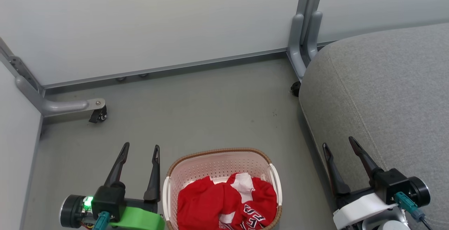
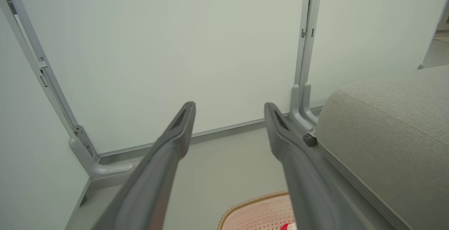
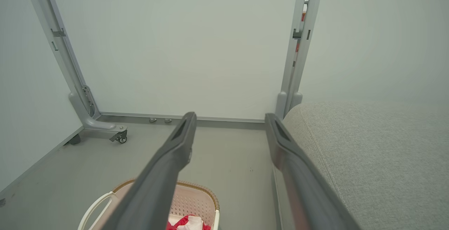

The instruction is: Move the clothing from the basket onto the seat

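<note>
The red clothing (image 1: 226,202) with white panels and lettering lies bunched inside the cream basket (image 1: 219,153), which stands on the floor at the bottom middle of the head view. To its right rises the big grey seat (image 1: 382,89), bare on top. My left gripper (image 1: 140,148) hangs open just left of the basket, fingers empty. My right gripper (image 1: 339,142) stands open over the seat's front edge, right of the basket, also empty. In the left wrist view the basket rim (image 2: 252,202) peeks between my fingers; the right wrist view shows the basket (image 3: 196,198) and a scrap of clothing (image 3: 187,223).
White partition panels (image 1: 147,23) on grey metal frames close off the back and left. A caster foot (image 1: 98,112) sticks out at the left and a frame post (image 1: 303,37) stands by the seat's corner. Grey floor (image 1: 210,107) lies between basket and panels.
</note>
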Robot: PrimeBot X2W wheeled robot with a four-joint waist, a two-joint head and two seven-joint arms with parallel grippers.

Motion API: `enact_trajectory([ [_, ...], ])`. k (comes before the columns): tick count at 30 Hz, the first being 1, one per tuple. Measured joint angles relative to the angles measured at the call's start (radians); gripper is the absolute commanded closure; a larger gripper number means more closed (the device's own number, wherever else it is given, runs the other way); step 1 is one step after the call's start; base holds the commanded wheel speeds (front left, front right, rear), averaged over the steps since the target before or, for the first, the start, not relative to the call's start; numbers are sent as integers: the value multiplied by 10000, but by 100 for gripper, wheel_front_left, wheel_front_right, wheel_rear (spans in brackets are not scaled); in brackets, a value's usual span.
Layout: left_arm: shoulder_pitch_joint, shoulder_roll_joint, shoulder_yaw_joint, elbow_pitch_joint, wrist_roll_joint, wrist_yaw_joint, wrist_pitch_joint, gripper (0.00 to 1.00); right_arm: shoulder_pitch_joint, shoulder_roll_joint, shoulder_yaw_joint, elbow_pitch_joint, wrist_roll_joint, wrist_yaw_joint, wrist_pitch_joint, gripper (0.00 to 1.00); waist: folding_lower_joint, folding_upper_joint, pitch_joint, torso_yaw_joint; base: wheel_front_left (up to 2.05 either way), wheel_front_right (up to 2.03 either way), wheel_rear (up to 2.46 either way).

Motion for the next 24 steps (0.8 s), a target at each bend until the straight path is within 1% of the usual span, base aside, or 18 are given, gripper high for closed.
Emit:
enact_trajectory([
  [4, -3, 0, -96, 163, -59, -29, -2, 0, -3, 0, -46, -25, 6, 0, 0, 0, 0, 0, 169, -40, 0, 0, 0],
  [9, -336, 6, -362, 786, -13, -146, 0, 0, -260, -6, -167, -217, 96, 0, 0, 0, 0, 0, 603, -79, 0, 0, 0],
  [11, -783, 155, -711, 1168, 217, -265, 0, 0, -592, -2, -213, -305, 109, 0, 0, 0, 0, 0, 915, -96, 0, 0, 0],
  [14, -1353, 169, -924, 1549, 186, -349, -2, 0, -966, -10, -359, -370, 174, 0, 0, 0, 0, 0, 1456, -123, 0, 0, 0],
  [17, -2089, 297, -1289, 2010, 238, -395, -2, 0, -1420, -12, -445, -489, 182, 0, -2, 0, 0, 0, 2062, -151, 0, 0, 0],
  [20, -2834, 305, -1542, 2790, 27, -426, -2, 0, -1821, -8, -502, -579, 146, 2, 0, 0, 0, 0, 2699, -176, 0, 0, 0],
  [24, -4088, 476, -2426, 3971, -102, -435, -2, 0, -2310, -12, -598, -690, 113, 2, 0, 0, 0, 0, 3583, -208, 0, 0, 0],
])
